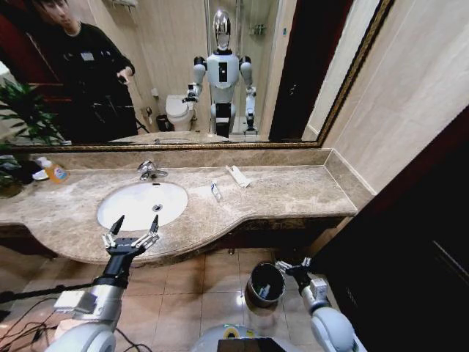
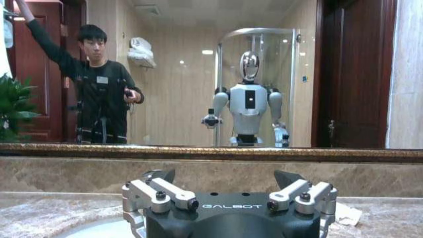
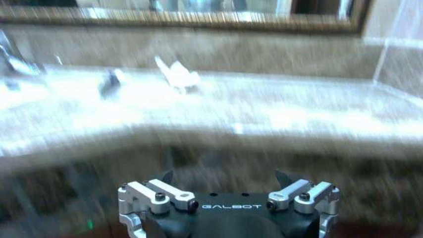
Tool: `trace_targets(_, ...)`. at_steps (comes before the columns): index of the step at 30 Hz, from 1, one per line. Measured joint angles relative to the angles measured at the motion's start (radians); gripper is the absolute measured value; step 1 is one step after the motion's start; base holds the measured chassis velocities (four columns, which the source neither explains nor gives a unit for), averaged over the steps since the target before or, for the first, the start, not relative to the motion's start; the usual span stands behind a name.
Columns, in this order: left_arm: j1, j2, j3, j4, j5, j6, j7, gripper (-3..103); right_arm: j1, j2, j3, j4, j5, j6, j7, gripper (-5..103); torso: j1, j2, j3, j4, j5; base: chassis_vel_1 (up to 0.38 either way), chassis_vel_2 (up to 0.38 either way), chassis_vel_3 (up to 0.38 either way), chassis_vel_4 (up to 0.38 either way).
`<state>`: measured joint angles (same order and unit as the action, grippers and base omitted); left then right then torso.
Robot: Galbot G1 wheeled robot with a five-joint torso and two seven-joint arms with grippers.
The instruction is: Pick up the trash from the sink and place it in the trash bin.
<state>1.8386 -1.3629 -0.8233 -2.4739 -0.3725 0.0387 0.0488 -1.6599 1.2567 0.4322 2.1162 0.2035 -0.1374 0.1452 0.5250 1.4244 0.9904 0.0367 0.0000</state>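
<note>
We see the left gripper (image 1: 132,229) spread wide and empty, held at the front rim of the sink (image 1: 121,213). The right gripper (image 1: 292,265) hangs low, just beside the trash bin (image 1: 265,284) on the floor; its fingers look parted, though we cannot be sure. On the surface beyond the sink lie a small tube (image 1: 215,191) and a white packet (image 1: 238,176), with the tap (image 1: 150,170) behind the sink.

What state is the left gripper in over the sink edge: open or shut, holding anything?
Open and empty. In the head view the left gripper has its two dark fingertips spread apart at the sink's front rim, nothing between them.
</note>
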Motion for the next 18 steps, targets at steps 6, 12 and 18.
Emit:
trace_targets(6,0.000,0.000,0.000,0.000,0.000,0.000,0.000,100,0.131,-0.044,-0.065,0.060,0.047,-0.075,-0.008,100,0.000,0.000,0.000,0.0001,0.0000,0.000,0.000,0.000,0.000)
trace_targets(12,0.000,0.000,0.000,0.000,0.000,0.000,0.000,100,0.319,-0.126,-0.086,-0.064,0.145,-0.045,-0.130,100,0.000,0.000,0.000,0.0000,0.0003,0.000,0.000,0.000,0.000)
trace_targets(18,0.000,0.000,0.000,0.000,0.000,0.000,0.000,100,0.480,-0.192,-0.149,-0.137,0.236,-0.038,-0.204,100,0.000,0.000,0.000,0.0000,0.0000,0.000,0.000,0.000,0.000)
